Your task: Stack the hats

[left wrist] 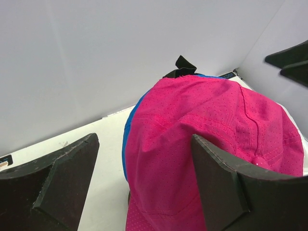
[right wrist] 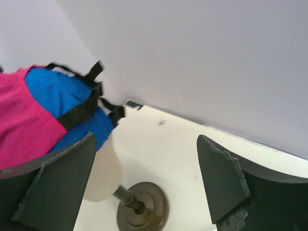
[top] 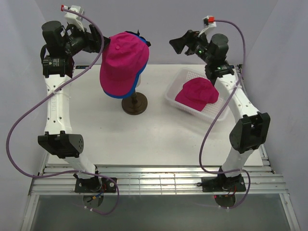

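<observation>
From above, my left end effector (top: 97, 44) is raised at the far left, just beside the left side of the pink cap (top: 123, 54). That cap sits over the blue cap (top: 120, 95), whose edge shows under its near rim. Both are stacked above the dark stand (top: 134, 104) at the far middle of the table (top: 96, 134). My right end effector (top: 176, 45) hangs to the right of the stack, apart from it, fingers spread and empty. The second pink cap (top: 196, 92) lies in the white basket (top: 174, 86) on the right.

In the left wrist view, my fingers (left wrist: 53, 183) stand wide apart, released, with the pink cap (left wrist: 207, 120) filling the space beyond them. The right-hand finger overlaps the fabric; I cannot tell whether it touches. A strip of blue cap (left wrist: 129, 132) shows on the left edge, and a black strap (left wrist: 185, 65) sticks up behind.

In the right wrist view, my right end effector (right wrist: 144, 144) is open with nothing between the fingers (right wrist: 221, 178). At the left are the pink cap (right wrist: 19, 125), the blue cap (right wrist: 62, 103) with its strap (right wrist: 82, 109), the cream head (right wrist: 103, 175) below them, and the stand (right wrist: 143, 208).
</observation>
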Robot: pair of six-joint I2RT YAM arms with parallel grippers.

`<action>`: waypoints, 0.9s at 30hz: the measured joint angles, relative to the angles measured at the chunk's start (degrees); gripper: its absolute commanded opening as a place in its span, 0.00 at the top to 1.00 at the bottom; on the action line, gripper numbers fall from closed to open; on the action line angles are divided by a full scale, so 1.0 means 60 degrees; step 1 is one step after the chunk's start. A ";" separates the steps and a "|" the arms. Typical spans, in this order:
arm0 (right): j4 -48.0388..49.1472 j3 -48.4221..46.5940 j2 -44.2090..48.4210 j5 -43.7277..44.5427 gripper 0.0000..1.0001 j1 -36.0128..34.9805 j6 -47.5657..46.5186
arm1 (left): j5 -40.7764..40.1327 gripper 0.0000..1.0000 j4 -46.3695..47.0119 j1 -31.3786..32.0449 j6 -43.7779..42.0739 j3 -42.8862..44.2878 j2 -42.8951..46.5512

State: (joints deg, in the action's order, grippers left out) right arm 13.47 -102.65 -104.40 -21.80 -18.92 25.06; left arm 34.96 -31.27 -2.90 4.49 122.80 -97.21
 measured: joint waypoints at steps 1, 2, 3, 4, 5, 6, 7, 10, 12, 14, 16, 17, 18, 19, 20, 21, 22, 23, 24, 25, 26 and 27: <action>-0.0127 0.0175 0.0310 0.0211 0.11 0.0211 0.0011 | 0.0004 0.12 -0.0004 0.0000 0.0000 0.0000 0.0004; -0.0248 0.0346 0.0619 0.0506 0.10 0.0452 0.0007 | 0.0004 0.12 0.0000 0.0000 0.0000 0.0000 0.0004; -0.0459 0.0481 0.0907 0.0863 0.10 0.0685 -0.0029 | 0.0007 0.11 -0.0004 0.0000 0.0000 0.0000 0.0007; -0.0696 0.0627 0.1166 0.1249 0.11 0.0892 -0.0102 | 0.0007 0.11 -0.0004 0.0000 -0.0004 0.0000 0.0007; -0.0874 0.0831 0.1421 0.1679 0.11 0.1147 -0.0248 | 0.0007 0.11 -0.0015 0.0000 -0.0022 0.0000 0.0018; -0.1162 0.1016 0.1610 0.2102 0.10 0.1373 -0.0437 | 0.0011 0.11 -0.0025 0.0000 -0.0036 0.0000 0.0036; -0.1413 0.1147 0.1698 0.2448 0.11 0.1541 -0.0590 | 0.0004 0.11 -0.0044 0.0000 -0.0055 0.0000 0.0055; -0.2310 0.1650 0.1625 0.3453 0.04 0.2007 -0.1191 | -0.0011 0.11 -0.0237 0.0000 -0.0142 0.0080 0.0168; -0.2885 0.2047 0.1282 0.3982 0.02 0.2200 -0.1570 | -0.0015 0.11 -0.0357 0.0000 -0.0233 0.0197 0.0262; -0.3417 0.2426 0.0801 0.4324 0.15 0.2350 -0.1960 | -0.0018 0.10 -0.0535 0.0000 -0.0335 0.0321 0.0412; -0.3952 0.2659 0.0219 0.4495 0.24 0.2473 -0.2229 | -0.0015 0.10 -0.0754 0.0000 -0.0430 0.0433 0.0594; -0.4171 0.2728 -0.0058 0.4557 0.24 0.2524 -0.2335 | -0.0011 0.10 -0.0882 0.0000 -0.0470 0.0503 0.0685; -0.4386 0.2747 -0.0313 0.4575 0.24 0.2568 -0.2444 | 0.0004 0.10 -0.1016 0.0000 -0.0546 0.0565 0.0783; -0.4535 0.2747 -0.0517 0.4561 0.24 0.2605 -0.2546 | 0.0036 0.10 -0.1151 0.0000 -0.0641 0.0616 0.0882; -0.4612 0.2747 -0.0681 0.4532 0.24 0.2637 -0.2630 | 0.0069 0.10 -0.1304 0.0000 -0.0721 0.0648 0.0987; -0.4641 0.2739 -0.0816 0.4462 0.25 0.2656 -0.2718 | 0.0117 0.09 -0.1457 0.0000 -0.0805 0.0663 0.1089; -0.4685 0.2710 -0.0929 0.4401 0.28 0.2663 -0.2776 | 0.0182 0.09 -0.1614 0.0000 -0.0896 0.0667 0.1188; -0.4725 0.2667 -0.1031 0.4335 0.32 0.2663 -0.2805 | 0.0237 0.09 -0.1778 0.0000 -0.0973 0.0667 0.1286; -0.4750 0.2601 -0.1133 0.4284 0.38 0.2659 -0.2834 | 0.0280 0.09 -0.1953 0.0000 -0.1064 0.0667 0.1370; -0.4772 0.2503 -0.1239 0.4237 0.43 0.2659 -0.2874 | 0.0321 0.10 -0.2102 0.0000 -0.1133 0.0667 0.1450; -0.4783 0.2379 -0.1362 0.4197 0.47 0.2659 -0.2885 | 0.0357 0.09 -0.2233 0.0000 -0.1195 0.0667 0.1515; -0.4790 0.2248 -0.1486 0.4146 0.55 0.2659 -0.2903 | 0.0393 0.09 -0.2357 0.0000 -0.1260 0.0663 0.1585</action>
State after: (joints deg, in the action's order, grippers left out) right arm -15.27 -89.17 -113.32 3.07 -2.96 7.64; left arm 37.32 -45.41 -2.90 -3.07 126.78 -87.70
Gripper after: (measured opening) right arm 0.552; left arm 0.905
